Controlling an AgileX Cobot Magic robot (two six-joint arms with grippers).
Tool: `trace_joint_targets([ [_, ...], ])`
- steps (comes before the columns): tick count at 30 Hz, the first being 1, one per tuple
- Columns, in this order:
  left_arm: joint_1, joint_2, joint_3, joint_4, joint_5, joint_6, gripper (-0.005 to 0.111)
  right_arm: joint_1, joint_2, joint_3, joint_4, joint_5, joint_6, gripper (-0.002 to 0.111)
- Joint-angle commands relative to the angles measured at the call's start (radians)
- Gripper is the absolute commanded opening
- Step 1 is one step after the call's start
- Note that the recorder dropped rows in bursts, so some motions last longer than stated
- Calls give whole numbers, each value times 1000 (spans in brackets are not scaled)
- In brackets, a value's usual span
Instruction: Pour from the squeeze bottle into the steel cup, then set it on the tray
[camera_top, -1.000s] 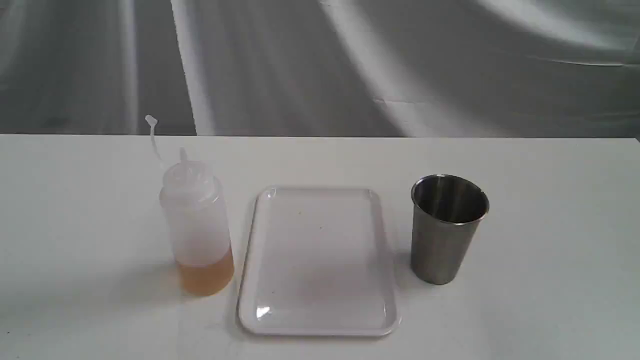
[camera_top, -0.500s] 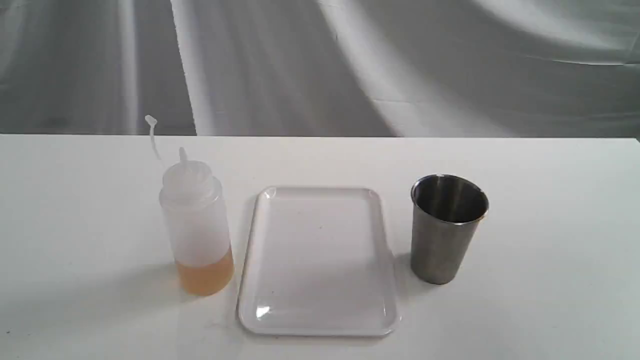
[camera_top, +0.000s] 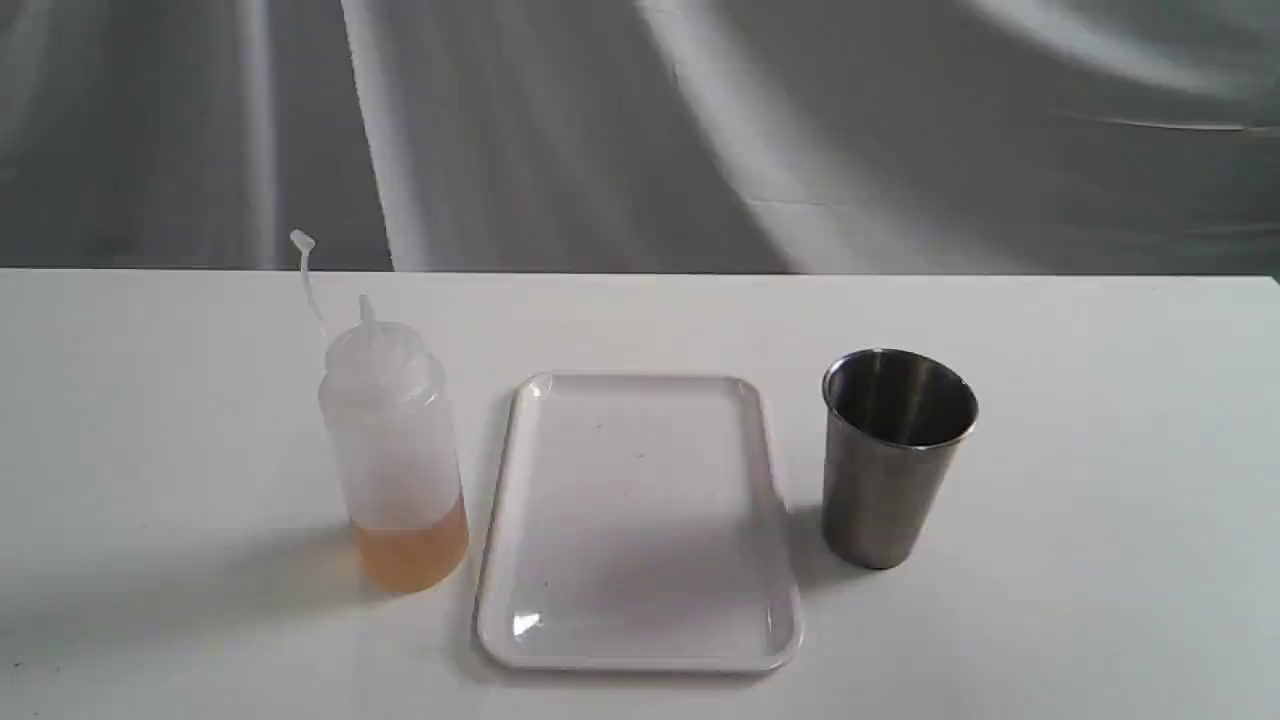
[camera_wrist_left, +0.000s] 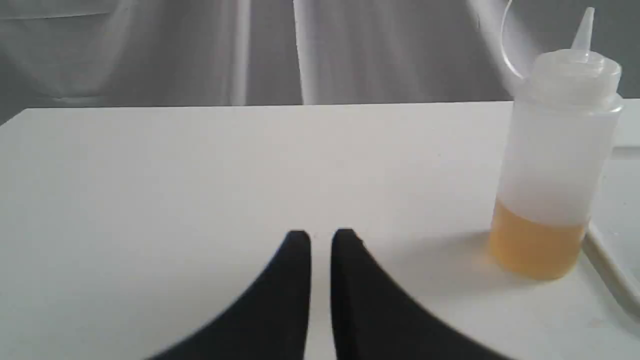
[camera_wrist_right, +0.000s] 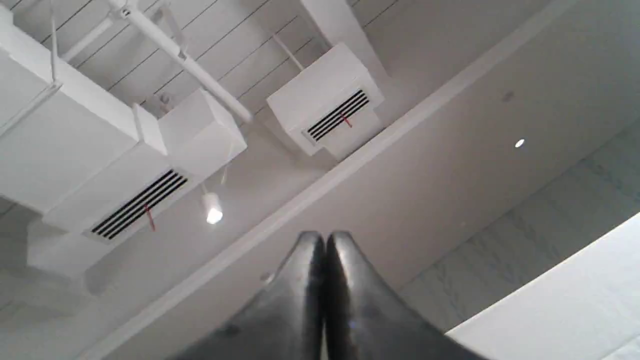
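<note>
The squeeze bottle (camera_top: 395, 450) stands upright on the white table, left of the tray (camera_top: 640, 520), with amber liquid in its lower part and its tip cap hanging off the nozzle. The steel cup (camera_top: 890, 480) stands upright to the right of the tray. Neither gripper shows in the exterior view. In the left wrist view my left gripper (camera_wrist_left: 320, 235) hovers low over the table, well apart from the squeeze bottle (camera_wrist_left: 555, 165), with a narrow gap between its black fingers and nothing in them. My right gripper (camera_wrist_right: 325, 235) is shut, empty, and points up at the ceiling.
A grey curtain hangs behind the table's far edge. A corner of the tray (camera_wrist_left: 612, 250) shows beside the bottle in the left wrist view. Ceiling ducts and vents fill the right wrist view.
</note>
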Motion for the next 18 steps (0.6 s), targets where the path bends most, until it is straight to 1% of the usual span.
trace_joint_targets([
  [1, -8, -3, 4, -3, -9, -4, 8, 44, 72, -128, -267, 138, 60, 0],
  [2, -8, -3, 4, -3, -9, -4, 8, 77, 98, -173, -373, 185, 91, 0],
  [4, -8, -3, 4, -3, -9, -4, 8, 154, 148, -258, -522, 271, 170, 0],
  [6, -8, -3, 4, -3, -9, -2, 8, 230, 205, -328, -603, 368, 229, 0],
  [10, -8, -3, 4, -3, -9, -2, 8, 354, 300, -412, -613, 527, 227, 0],
  [12, -8, -3, 4, -3, -9, -2, 8, 409, 334, -438, -643, 580, 198, 0],
  [18, -8, -3, 4, -3, -9, -4, 8, 584, 414, -444, -769, 682, 187, 0],
])
